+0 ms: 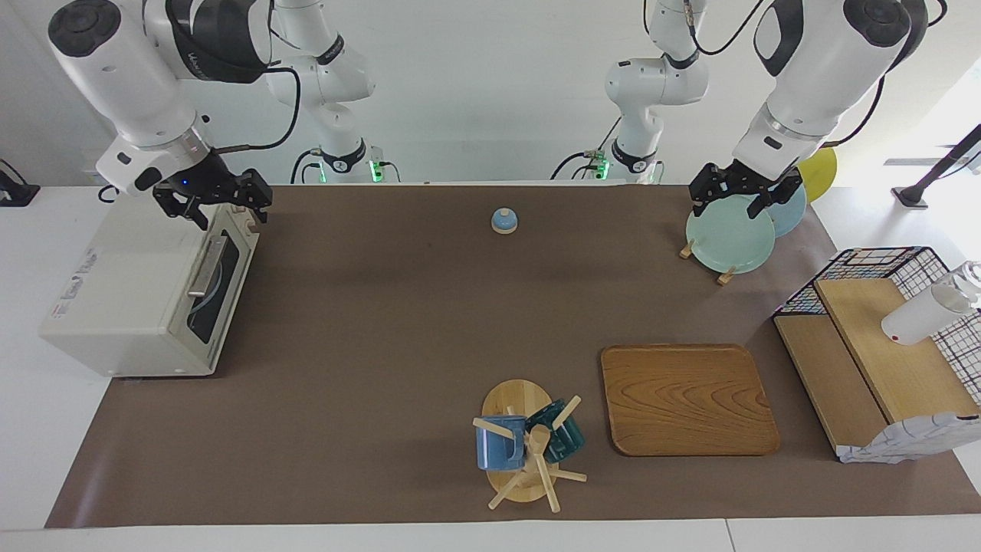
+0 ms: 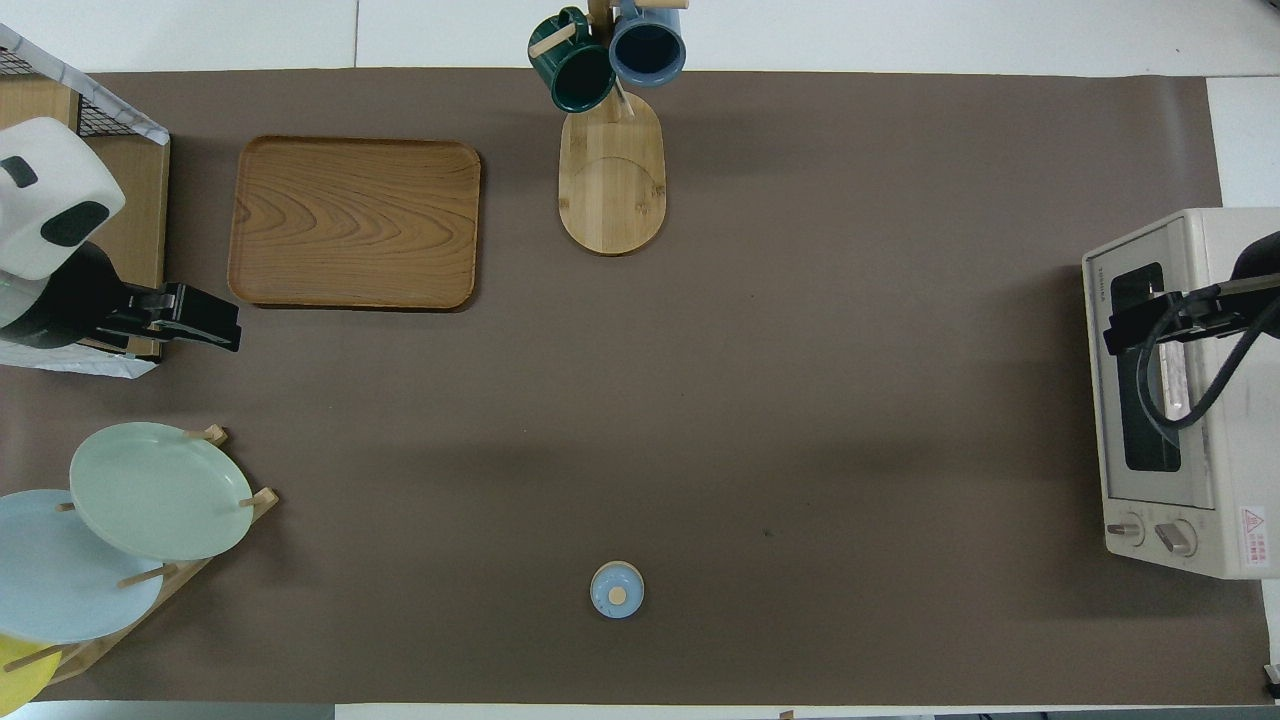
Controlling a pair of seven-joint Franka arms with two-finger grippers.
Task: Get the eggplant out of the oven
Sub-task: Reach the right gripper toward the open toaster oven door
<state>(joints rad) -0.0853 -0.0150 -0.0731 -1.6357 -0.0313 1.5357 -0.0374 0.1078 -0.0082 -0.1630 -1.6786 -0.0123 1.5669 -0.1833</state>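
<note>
The cream-white oven (image 1: 130, 291) (image 2: 1230, 470) stands at the right arm's end of the table, its dark glass door (image 1: 214, 284) shut and turned toward the table's middle. The eggplant is hidden from both views. My right gripper (image 1: 224, 212) (image 2: 1125, 330) hangs open just above the oven's top edge over the door, holding nothing. My left gripper (image 1: 732, 203) (image 2: 205, 320) is open and empty too, raised near the plate rack at the left arm's end.
A pale green plate (image 1: 728, 238) and a light blue one stand in a wooden rack. A wooden tray (image 1: 686, 399), a mug tree (image 1: 525, 448) with two mugs, a small blue bell (image 1: 504, 221) and a wire basket (image 1: 881, 268) with boards share the mat.
</note>
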